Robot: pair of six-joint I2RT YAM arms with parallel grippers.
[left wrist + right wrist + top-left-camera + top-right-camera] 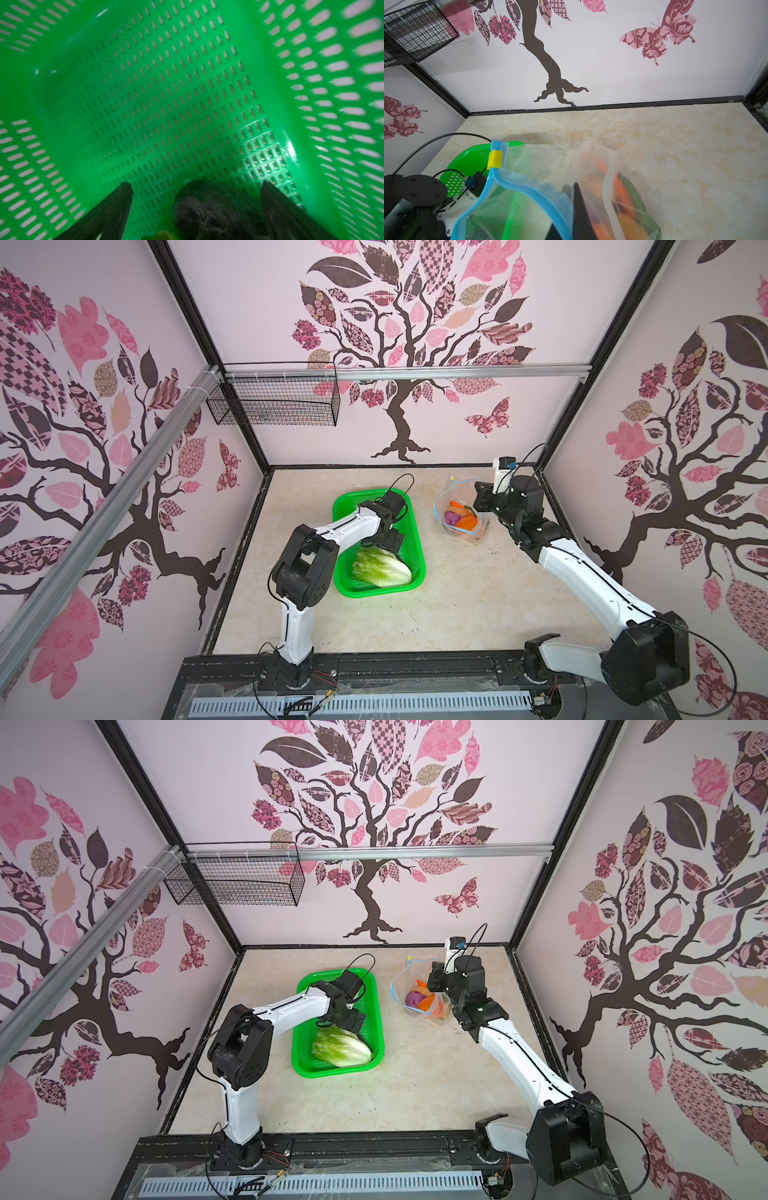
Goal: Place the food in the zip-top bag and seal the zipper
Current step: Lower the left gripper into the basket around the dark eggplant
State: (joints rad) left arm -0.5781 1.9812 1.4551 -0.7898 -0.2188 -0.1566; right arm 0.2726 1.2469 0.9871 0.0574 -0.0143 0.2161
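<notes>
Left pincer: we find the left gripper [196, 184] released, its fingers spread wide and grasping nothing; it reaches down inside the green basket [166, 93].
Left wrist view alone: a dark rounded piece [216, 209] lies on the basket floor between the fingers, close against one and apart from the other; in both top views the wrist hides it.
Top views alone: the cabbage [382, 568] lies in the near end of the basket, with its far end under the left gripper; we cannot tell whether the two touch.
Right pincer: the right gripper [573, 189] is clenched on the mouth edge of the zip-top bag [550, 162]; one black finger crosses the blue zipper [529, 191].
Right wrist view alone: the yellow tab [495, 159] sits at the far end of the zipper, well apart from the pinch; orange and green pieces show blurred through the clear wall.
Bag in both top views: it stands on the table [457, 605] to the right of the basket, apart from it, mouth gaping upward – the right gripper holds the rim on its right side.
Food in the bag: we see a purple onion [451, 516] and an orange piece [467, 523] touching each other; the rest we cannot tell apart.
</notes>
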